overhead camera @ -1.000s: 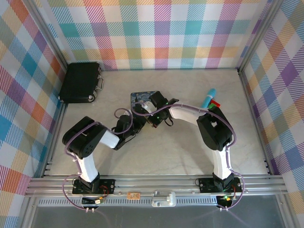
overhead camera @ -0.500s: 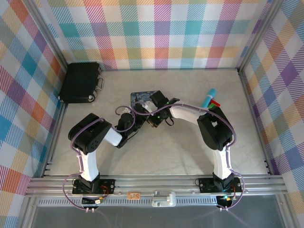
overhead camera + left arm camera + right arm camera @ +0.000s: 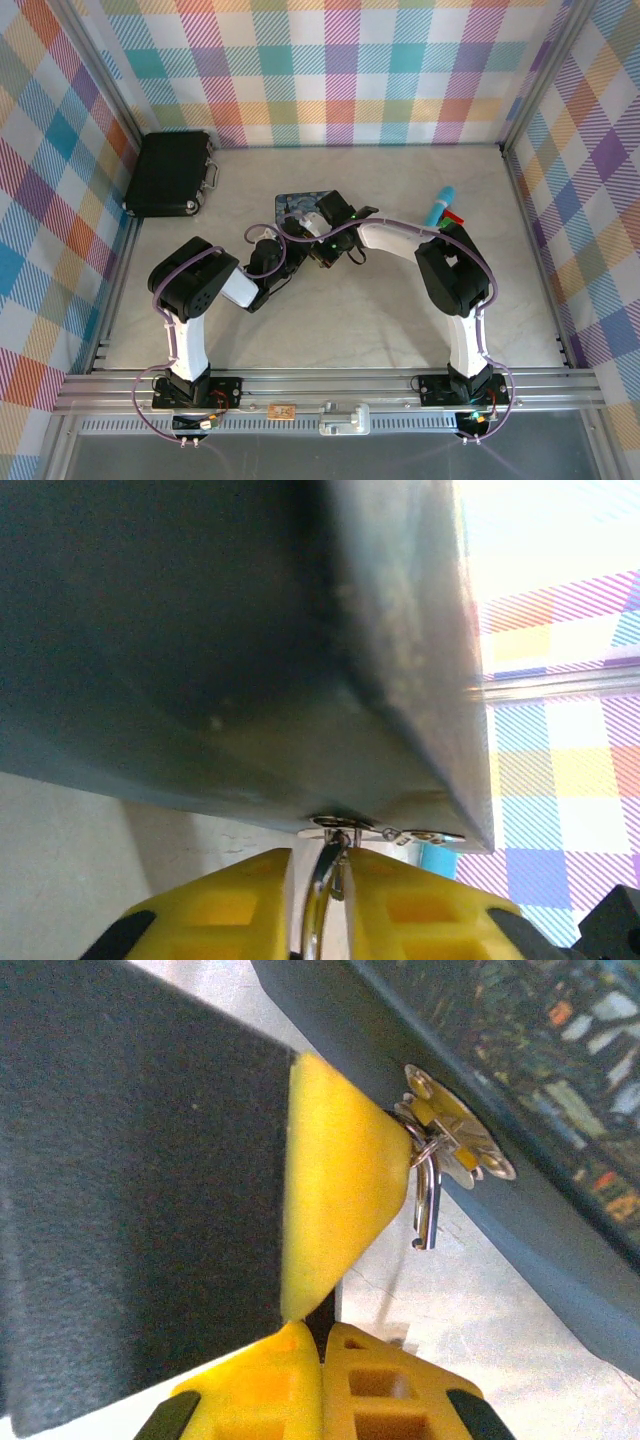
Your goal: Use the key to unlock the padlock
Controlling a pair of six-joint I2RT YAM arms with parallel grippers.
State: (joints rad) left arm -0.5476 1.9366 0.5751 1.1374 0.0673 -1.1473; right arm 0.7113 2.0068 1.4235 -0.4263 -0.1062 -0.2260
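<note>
Beige marbled table top (image 3: 400,330) carries a blue painted metal tin (image 3: 298,205) at its centre, slightly to the far side. Both arms reach to the near wall of the tin, where a small silver metal hasp (image 3: 455,1132) is riveted.

The left gripper (image 3: 320,870) approaches the hasp from the left. Its yellow fingers (image 3: 230,900) stand a narrow gap apart, with the thin silver shackle of the very small padlock (image 3: 322,880) hanging between them. Whether the pads clamp it cannot be told, and the dark lock body is hidden.

The right gripper (image 3: 322,1345) lies just to the right, pads pressed fully together. Whether the tiny silver key is pinched between them cannot be told.

Step in hand, as judged: steadying the padlock for key entry. The next move calls for a firm left hold with the keyway turned towards the right gripper. Fine alignment of the key tip follows, before insertion and turning.
</note>
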